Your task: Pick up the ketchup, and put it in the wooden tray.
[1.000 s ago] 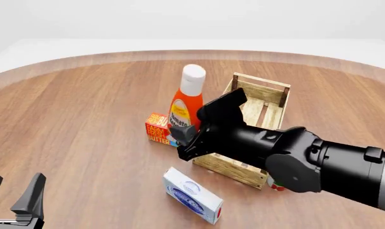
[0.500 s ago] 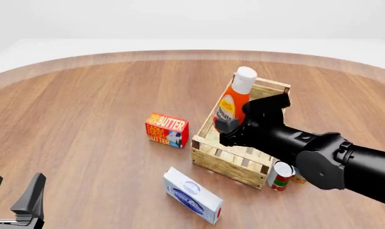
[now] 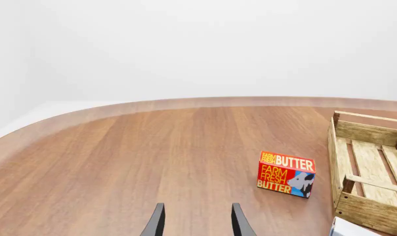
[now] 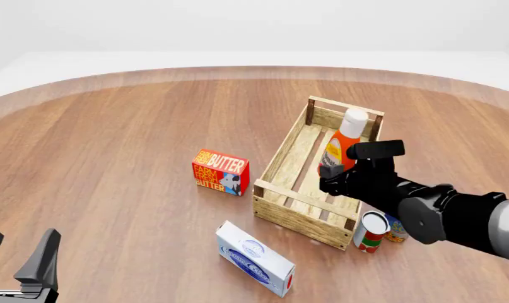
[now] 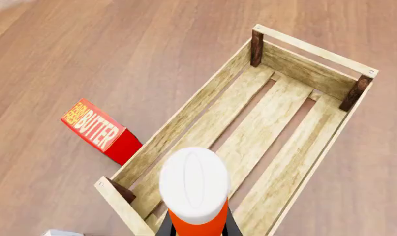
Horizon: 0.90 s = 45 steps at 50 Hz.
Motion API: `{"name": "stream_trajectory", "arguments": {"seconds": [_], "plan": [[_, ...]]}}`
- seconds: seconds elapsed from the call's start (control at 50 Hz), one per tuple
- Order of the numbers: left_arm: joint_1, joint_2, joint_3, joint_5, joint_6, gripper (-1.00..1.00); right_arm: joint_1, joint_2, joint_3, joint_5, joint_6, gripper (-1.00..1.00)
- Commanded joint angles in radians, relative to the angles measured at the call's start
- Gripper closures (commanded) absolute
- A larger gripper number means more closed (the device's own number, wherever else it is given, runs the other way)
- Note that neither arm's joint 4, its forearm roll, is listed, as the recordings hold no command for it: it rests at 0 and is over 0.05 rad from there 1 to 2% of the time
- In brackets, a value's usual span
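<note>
The ketchup (image 4: pixel 340 146), a red-orange bottle with a white cap and a yellowish label, is held slightly tilted over the wooden tray (image 4: pixel 281 153). My right gripper (image 4: pixel 332 173) is shut on its lower body and hides its base. In the right wrist view the white cap (image 5: pixel 194 183) fills the foreground, with the tray's slatted bottom (image 5: pixel 270 118) beneath it. I cannot tell if the bottle touches the slats. My left gripper (image 4: pixel 17 254) is open and empty at the near left; it also shows in the left wrist view (image 3: pixel 198 222), with the tray (image 3: pixel 355 133) partly cut off at the right edge.
A red butter box (image 4: pixel 221 172) stands left of the tray; it also shows in the wrist views (image 3: pixel 286 174) (image 5: pixel 98 130). A white-and-blue box (image 4: pixel 256 257) lies in front of the tray. A red-and-green can (image 4: pixel 372 231) and a small item (image 4: pixel 397 230) stand at its near right corner.
My right gripper has carried the ketchup rightward and down, from beside the butter box to over the tray's right half. The left gripper has not moved.
</note>
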Motion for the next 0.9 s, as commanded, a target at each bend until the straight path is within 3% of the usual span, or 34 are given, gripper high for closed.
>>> {"name": "stream_trajectory", "arguments": {"seconds": [0.02,0.14,0.58,0.9], "plan": [[0.0,0.0,0.0,0.0,0.0,-1.0,-0.099,0.093,-0.033,-0.022,-0.038,1.0],[0.0,0.0,0.0,0.0,0.0,-1.0,-0.125,0.111,-0.058,-0.017,-0.068,1.0],[0.0,0.0,0.0,0.0,0.0,-1.0,-0.121,0.133,-0.07,-0.013,-0.069,1.0],[0.0,0.0,0.0,0.0,0.0,-1.0,-0.137,0.278,-0.191,-0.009,-0.136,1.0]]}}
